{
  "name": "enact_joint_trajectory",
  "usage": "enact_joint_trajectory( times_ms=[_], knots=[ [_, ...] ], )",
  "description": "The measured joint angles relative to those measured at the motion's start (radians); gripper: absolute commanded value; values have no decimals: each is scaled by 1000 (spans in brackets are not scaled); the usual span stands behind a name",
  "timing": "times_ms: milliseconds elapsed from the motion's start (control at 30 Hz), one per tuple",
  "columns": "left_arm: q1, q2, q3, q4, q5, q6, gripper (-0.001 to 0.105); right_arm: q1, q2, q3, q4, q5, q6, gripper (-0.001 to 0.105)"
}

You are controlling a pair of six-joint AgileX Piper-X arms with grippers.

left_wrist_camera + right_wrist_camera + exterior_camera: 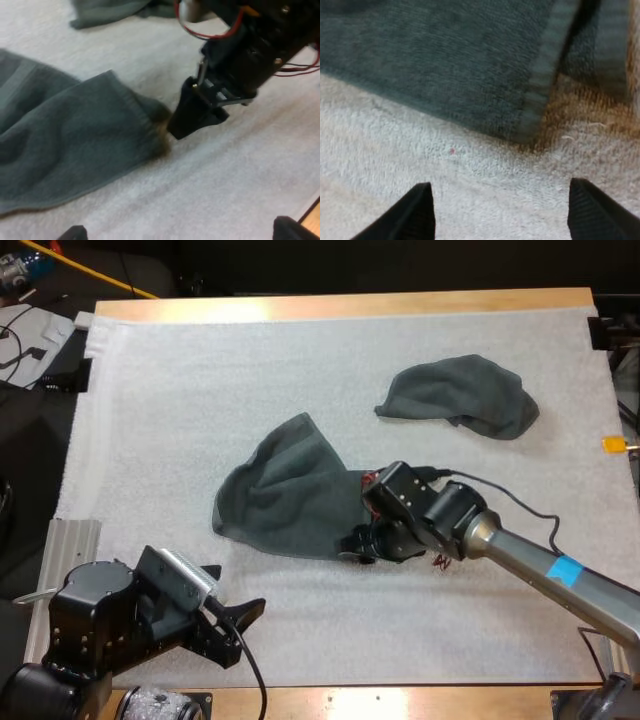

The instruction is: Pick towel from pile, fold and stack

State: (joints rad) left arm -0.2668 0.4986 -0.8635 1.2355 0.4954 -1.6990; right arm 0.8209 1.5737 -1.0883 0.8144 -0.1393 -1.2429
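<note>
- Hazard, as judged: the right end effector (pixel 362 546) sits low at the near right corner of the spread towel (pixel 285 490). If it closes short of the hem (pixel 537 107), it may pinch only the white mat (pixel 180 390), or catch mat and cloth together.
- Hazard, as judged: the corner appears doubled over on itself, so a grasp there may take two layers and skew the fold.
- Hazard, as judged: the left end effector (pixel 243 614) is well apart from the spread towel, and lifting one corner alone could bunch the cloth.
- Right end effector: the fingers (pixel 417 212) stand wide apart and hold nothing. They are clear of the cloth, with the tips over bare mat just short of the hem.
- Left end effector: the fingers are apart and empty, above the mat near the front edge of the desk (pixel 400 702).
- Towels: the spread towel lies roughly flat at mid-mat. The crumpled towel (pixel 460 395) lies farther off to the right, apart from it.
</note>
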Motion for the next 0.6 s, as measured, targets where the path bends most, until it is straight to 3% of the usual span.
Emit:
enact_joint_trajectory(
  times_ms=[367, 600],
  knots=[
    [0, 0, 0, 36, -73, 7, 69, 0, 40, 104, -208, -24, 188, 56],
    [0, 0, 0, 36, -73, 7, 70, 0, 83, 105, -264, -24, 225, 55]
  ],
)
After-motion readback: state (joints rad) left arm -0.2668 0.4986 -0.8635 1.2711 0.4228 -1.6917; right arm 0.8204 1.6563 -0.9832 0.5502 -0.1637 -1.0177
